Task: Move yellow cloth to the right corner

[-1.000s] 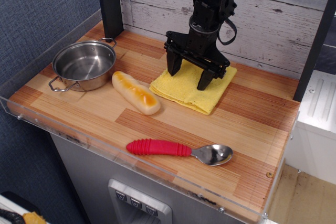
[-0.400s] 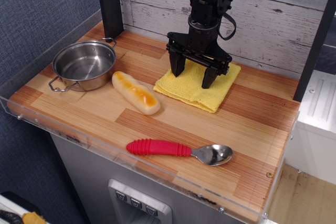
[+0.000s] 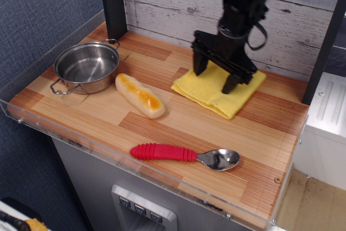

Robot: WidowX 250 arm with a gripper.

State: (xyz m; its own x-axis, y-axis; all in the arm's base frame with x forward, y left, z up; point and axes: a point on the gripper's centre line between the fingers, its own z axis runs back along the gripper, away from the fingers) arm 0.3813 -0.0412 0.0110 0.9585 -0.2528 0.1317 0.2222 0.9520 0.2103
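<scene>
The yellow cloth (image 3: 212, 92) lies flat and folded on the wood tabletop at the back, right of the middle. My black gripper (image 3: 215, 76) stands over it with its jaws spread wide, and both fingertips (image 3: 230, 86) rest on the cloth's top; nothing is gripped between them. The right corner (image 3: 286, 94) of the tabletop, by the dark post (image 3: 324, 41), lies just right of the cloth's right edge. A strip of bare wood shows between cloth and post.
A steel pot (image 3: 86, 67) stands at the back left. A pale bread-roll toy with an orange top (image 3: 140, 96) lies beside it. A red-handled spoon (image 3: 184, 154) lies near the front. A clear acrylic rim (image 3: 135, 158) edges the table. A white plank wall is behind.
The gripper has moved right along the back of the table, and the yellow cloth has slid right under its fingertips. Pot, bread toy and spoon have not moved.
</scene>
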